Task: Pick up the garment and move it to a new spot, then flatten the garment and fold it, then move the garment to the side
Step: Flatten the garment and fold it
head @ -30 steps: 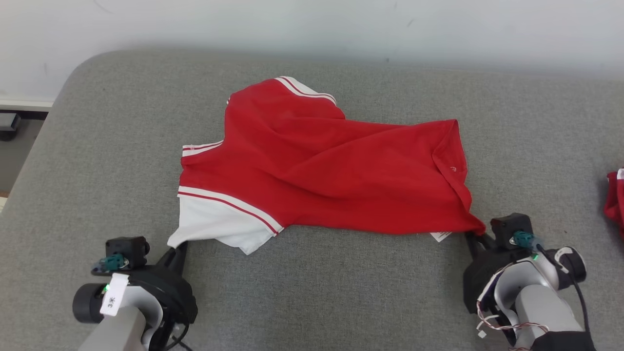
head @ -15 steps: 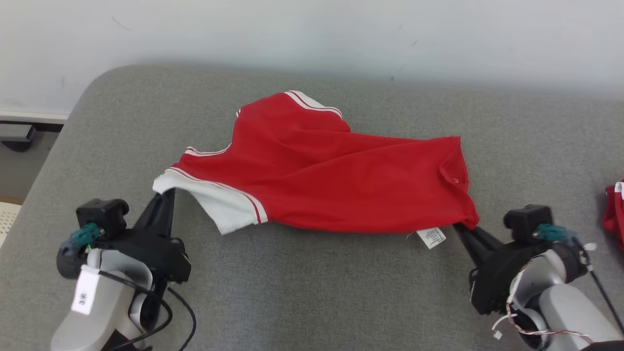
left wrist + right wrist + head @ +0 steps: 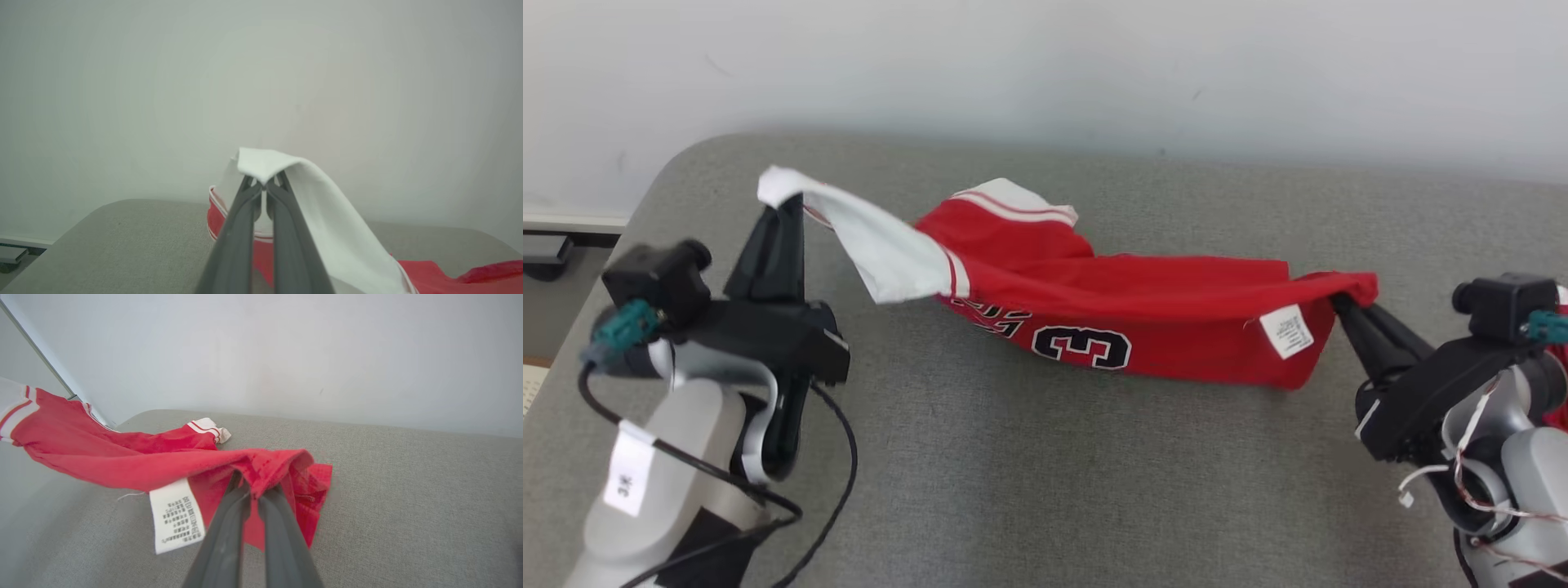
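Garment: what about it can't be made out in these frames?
- Number print on the garment, head view: only a 3 reads; a fold covers the rest.
- Care label, right wrist view: text too small.
- Red cloth, head view: cut off by the right edge.

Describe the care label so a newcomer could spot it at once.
Over the grey padded surface, a red jersey is stretched out. Beside the right gripper, a small white care label dangles from it; unlike the large white panel, it carries tiny print.
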### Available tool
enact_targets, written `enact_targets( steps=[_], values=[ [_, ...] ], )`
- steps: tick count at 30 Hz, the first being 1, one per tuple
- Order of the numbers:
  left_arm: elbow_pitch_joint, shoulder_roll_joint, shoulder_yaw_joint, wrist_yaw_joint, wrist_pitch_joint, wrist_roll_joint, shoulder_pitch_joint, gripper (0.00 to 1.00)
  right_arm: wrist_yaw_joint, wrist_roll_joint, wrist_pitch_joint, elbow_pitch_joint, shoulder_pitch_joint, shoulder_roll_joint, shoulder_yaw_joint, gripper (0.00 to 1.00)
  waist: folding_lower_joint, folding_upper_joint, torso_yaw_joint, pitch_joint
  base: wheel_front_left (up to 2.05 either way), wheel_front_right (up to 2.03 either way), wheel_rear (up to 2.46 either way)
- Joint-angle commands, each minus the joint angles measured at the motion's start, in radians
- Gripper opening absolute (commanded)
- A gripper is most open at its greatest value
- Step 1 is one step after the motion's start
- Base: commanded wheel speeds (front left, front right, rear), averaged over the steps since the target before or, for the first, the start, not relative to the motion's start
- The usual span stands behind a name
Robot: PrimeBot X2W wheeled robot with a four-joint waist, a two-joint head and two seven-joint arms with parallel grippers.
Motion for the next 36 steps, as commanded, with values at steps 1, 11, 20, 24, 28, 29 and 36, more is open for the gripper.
enact_targets(
  steps=[1,11,20,24,28,29,36],
  values=[
    [-0.018,0.007,0.008,0.013,0.006,0.014,-0.027,0.00,0.000,0.013,0.007,-0.007,-0.022,0.004,-0.016,0.00,0.0000,0.0000,-0.011,-0.005,0.00,0.00,0.00],
    [-0.073,0.023,0.035,0.071,0.095,0.031,-0.212,0.00,0.000,0.051,0.062,-0.033,-0.180,0.028,-0.064,0.00,0.0000,0.0000,-0.069,0.012,0.00,0.00,0.00],
    [-0.078,0.003,0.077,0.043,0.135,-0.023,-0.374,0.00,0.000,0.044,0.104,0.012,-0.374,0.053,-0.063,0.00,0.0000,0.0000,-0.101,0.133,0.00,0.00,0.00],
    [-0.050,0.004,0.077,0.035,0.145,-0.014,-0.460,0.00,0.000,0.035,0.125,0.073,-0.485,0.057,-0.029,0.00,0.0000,0.0000,-0.108,0.232,0.00,0.00,0.00],
    [-0.002,-0.007,0.088,0.029,0.127,-0.007,-0.566,0.00,0.000,0.013,0.104,0.169,-0.631,0.077,0.006,0.00,0.0000,0.0000,-0.114,0.320,0.00,0.00,0.00],
    [-0.002,-0.007,0.088,0.029,0.127,-0.007,-0.566,0.00,0.000,0.013,0.104,0.169,-0.631,0.077,0.006,0.00,0.0000,0.0000,-0.114,0.320,0.00,0.00,0.00],
    [0.076,-0.015,0.095,0.000,0.032,0.033,-0.757,0.00,0.000,-0.065,-0.025,0.390,-0.907,0.142,-0.007,0.00,0.0000,0.0000,-0.121,0.419,0.00,0.00,0.00]
  ],
)
